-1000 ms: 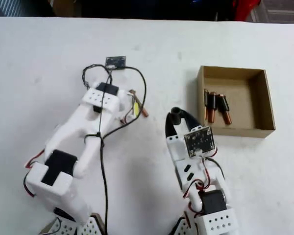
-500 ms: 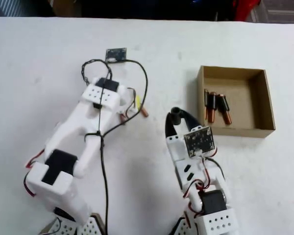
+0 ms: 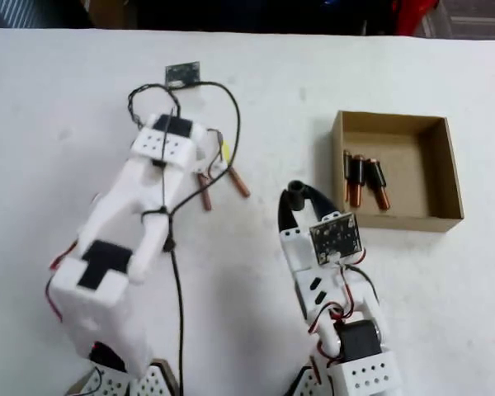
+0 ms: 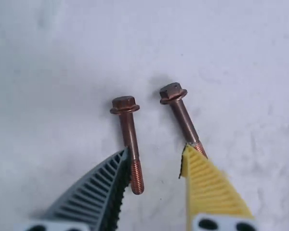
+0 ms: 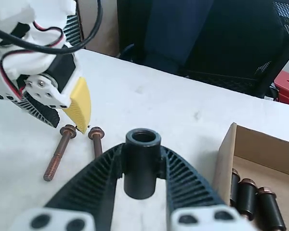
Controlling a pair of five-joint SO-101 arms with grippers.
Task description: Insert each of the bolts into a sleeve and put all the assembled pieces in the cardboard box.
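Note:
Two copper bolts lie side by side on the white table, one [image 3: 205,196] nearer the left arm, the other [image 3: 238,182] to its right. My left gripper [image 3: 214,165] hovers open just over their threaded ends [image 4: 154,154], its grey finger [image 4: 103,192] beside one bolt [image 4: 128,139] and its yellow finger [image 4: 207,187] over the tip of the other bolt [image 4: 182,115]. My right gripper [image 3: 297,198] is shut on an upright black sleeve [image 5: 142,161], between the bolts and the cardboard box [image 3: 445,165]. Three assembled pieces [image 3: 363,181] lie in the box.
The left arm's black cable [image 3: 231,115] loops over the table behind the bolts, near a small circuit board [image 3: 182,74]. The box's near wall [image 5: 226,159] stands close beside the held sleeve. A dark chair [image 5: 202,33] is beyond the table's far edge.
The left arm has shifted slightly, uncovering a second bolt beside the first. The right arm and its sleeve have stayed put.

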